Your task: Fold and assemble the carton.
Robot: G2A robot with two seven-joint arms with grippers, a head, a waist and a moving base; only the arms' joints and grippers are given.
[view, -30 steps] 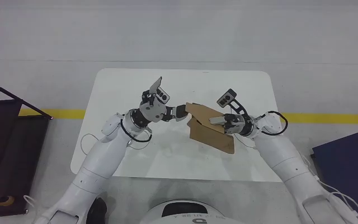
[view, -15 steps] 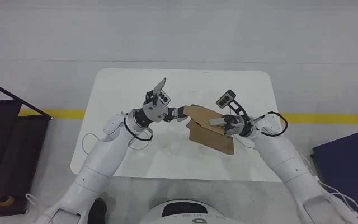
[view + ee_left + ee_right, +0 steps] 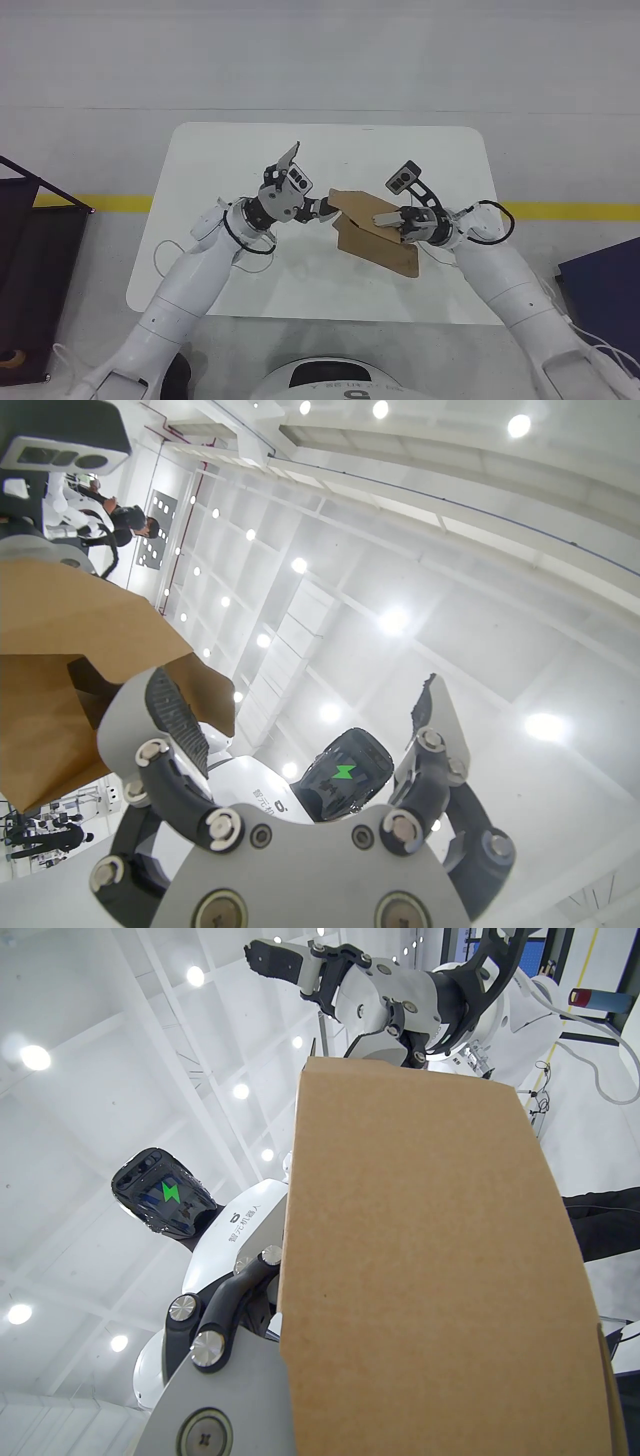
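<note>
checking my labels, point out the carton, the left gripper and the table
carton (image 3: 378, 250), top view, on its brown panel
left gripper (image 3: 292, 687), left wrist view, midway between its fingertips
table (image 3: 250, 160), top view, bare white surface

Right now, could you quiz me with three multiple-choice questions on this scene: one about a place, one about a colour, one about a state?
1. Where is the brown cardboard carton?
A. Between the two arms, over the white rounded table
B. On the floor
C. On the robot's head

2. What colour is the painted floor stripe?
A. Red
B. Yellow
C. Green

3. How are the left arm's fingers?
A. Clamped shut
B. Spread open, one pad against a carton flap
C. Holding a tool

Answers:
1 A: the top view shows both arms meeting at it above the table.
2 B: it shows yellow either side of the table.
3 B: the left wrist view shows a wide gap between them.
</note>
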